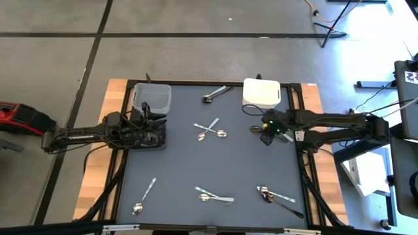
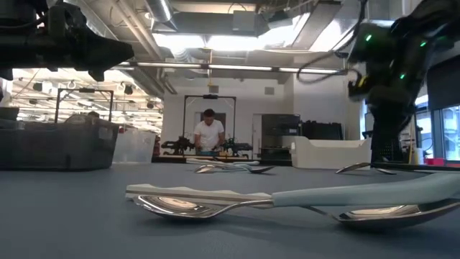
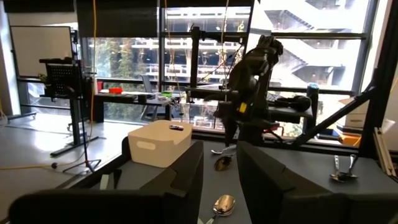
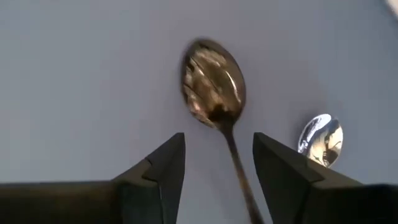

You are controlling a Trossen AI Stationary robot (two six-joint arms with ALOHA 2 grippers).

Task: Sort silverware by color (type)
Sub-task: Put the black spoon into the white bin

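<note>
Sorting barely begun: most spoons lie loose on the desk.

Grey bin and white bin sit at the far edge. Right claw, fingers spread, straddles a dark spoon; left claw, released, hovers by the grey bin.

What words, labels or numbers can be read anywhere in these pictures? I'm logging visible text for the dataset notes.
None can be read.
Left arm: pale lettering along its link, too small to read.
Sheet with dark marks at the table's far right edge: too blurred to read.
White bin, grey bin and spoons such as the one under the right pincer: no markings visible.
</note>
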